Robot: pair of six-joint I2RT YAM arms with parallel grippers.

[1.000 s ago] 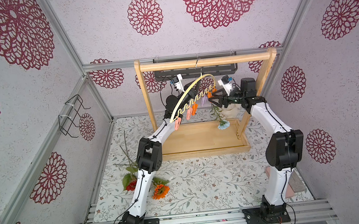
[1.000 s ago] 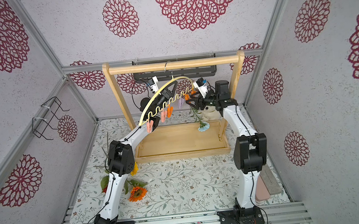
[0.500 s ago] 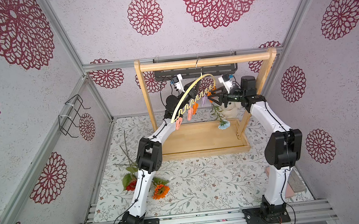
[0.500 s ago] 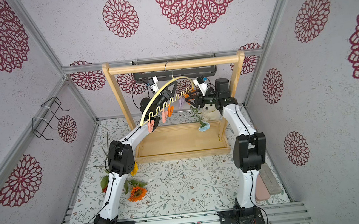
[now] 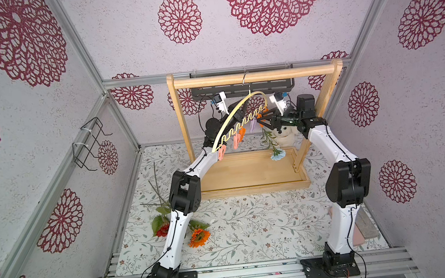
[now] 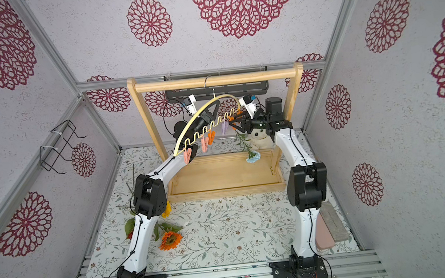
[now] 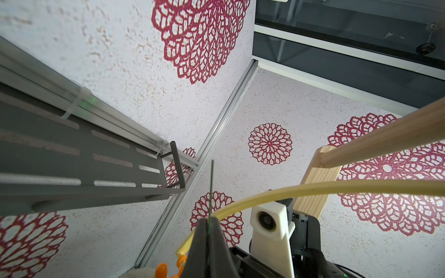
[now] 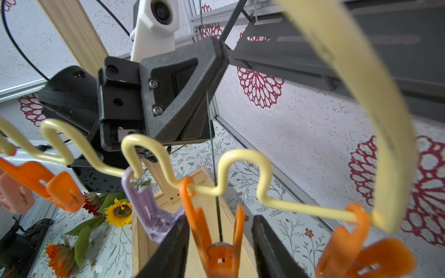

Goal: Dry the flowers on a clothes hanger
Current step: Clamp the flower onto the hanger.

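Grips the thin green stem (image 7: 211, 187) of the light-blue carnation (image 5: 277, 155) in the left pincer (image 7: 208, 220), clenched fully on it, bloom hanging head-down below the hanger (image 8: 354, 96). Sets the right pincer (image 8: 219, 217) around the orange clothespin (image 8: 216, 257) on the wavy bar. Jaws apart, one at each side of the pin, with a thin gap visible at one side, so apparently not pressing yet. Shows the stem running down between the two arms of this pin. Cannot tell whether already inside the mouth.

To do this step well:
- Squeeze both pin arms evenly and slowly, only until the mouth opens.
- Hold the stem vertical and quiet, being thin and probably easy to slip aside.
- Bring the stem into the mouth itself, not beside it.
- Avoid pushing sideways. Hangs only by its hook from the wooden rack (image 5: 254, 76), so likely to swing.
- Release the right pincer first, and the left one only after the pin bites.

Leaves the sunflower (image 8: 119, 210), red bloom (image 5: 163, 230) and orange bloom (image 5: 198, 236) lying on the surface (image 5: 252, 226), not yet hung.
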